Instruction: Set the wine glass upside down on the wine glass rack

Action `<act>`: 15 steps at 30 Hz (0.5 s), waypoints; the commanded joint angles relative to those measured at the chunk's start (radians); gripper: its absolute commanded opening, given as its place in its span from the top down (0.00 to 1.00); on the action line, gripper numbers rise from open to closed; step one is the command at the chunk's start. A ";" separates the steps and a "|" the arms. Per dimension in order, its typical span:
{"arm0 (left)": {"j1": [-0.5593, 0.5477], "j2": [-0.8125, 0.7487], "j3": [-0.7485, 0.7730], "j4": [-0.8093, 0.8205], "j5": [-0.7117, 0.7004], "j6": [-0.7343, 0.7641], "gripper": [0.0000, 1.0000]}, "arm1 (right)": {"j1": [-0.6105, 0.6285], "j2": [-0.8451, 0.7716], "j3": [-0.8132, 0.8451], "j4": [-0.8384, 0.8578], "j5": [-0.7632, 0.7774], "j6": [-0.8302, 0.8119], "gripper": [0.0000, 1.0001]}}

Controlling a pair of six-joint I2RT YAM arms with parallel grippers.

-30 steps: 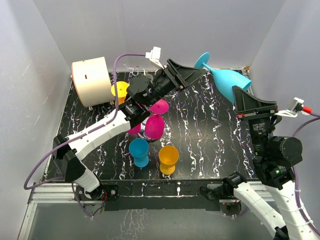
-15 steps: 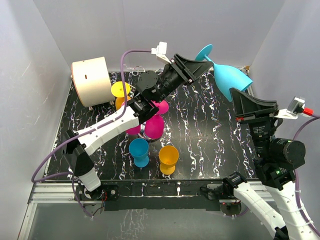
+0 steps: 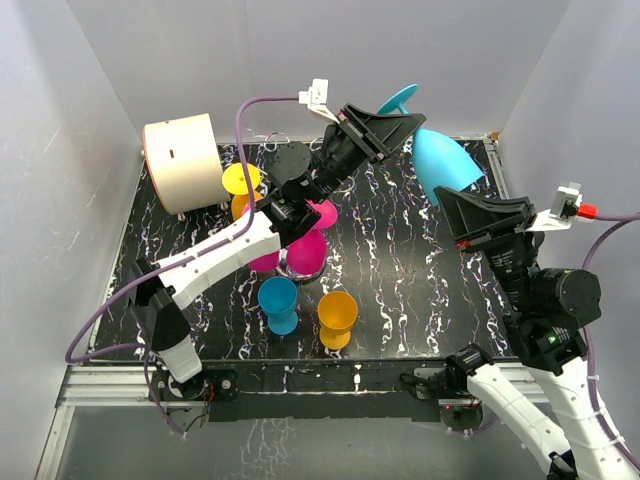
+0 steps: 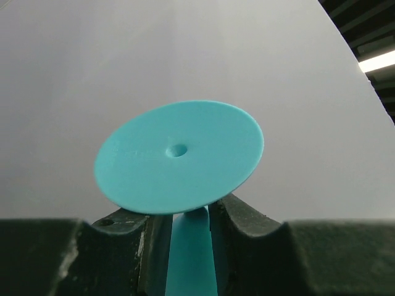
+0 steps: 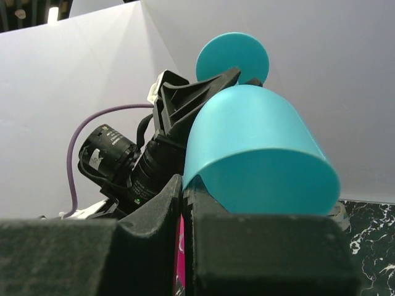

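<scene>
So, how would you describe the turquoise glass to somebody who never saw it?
Look above the far right of the black marbled table. The turquoise wine glass is there, tilted in the air. The blue cup and orange cup, by contrast, stand on the table.

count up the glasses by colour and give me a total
teal glass: 1, held in the air
blue glass: 1
yellow glasses: 2
magenta glasses: at least 2, partly hidden
total: at least 6
</scene>
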 commanded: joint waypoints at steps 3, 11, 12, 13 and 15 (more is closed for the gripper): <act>0.000 0.002 0.043 0.080 -0.009 0.005 0.83 | 0.003 0.024 0.032 -0.011 -0.092 -0.003 1.00; 0.001 0.010 0.146 -0.047 0.056 0.122 1.00 | 0.003 0.022 0.028 -0.076 -0.014 -0.011 0.98; 0.000 0.017 0.178 -0.080 0.067 0.144 1.00 | 0.003 0.022 0.026 -0.092 0.001 -0.016 0.95; 0.000 0.019 0.194 -0.096 0.070 0.159 1.00 | 0.003 0.022 0.023 -0.106 0.014 -0.017 0.90; 0.002 0.011 0.199 -0.103 0.061 0.187 1.00 | 0.002 0.023 0.025 -0.137 0.033 -0.013 0.77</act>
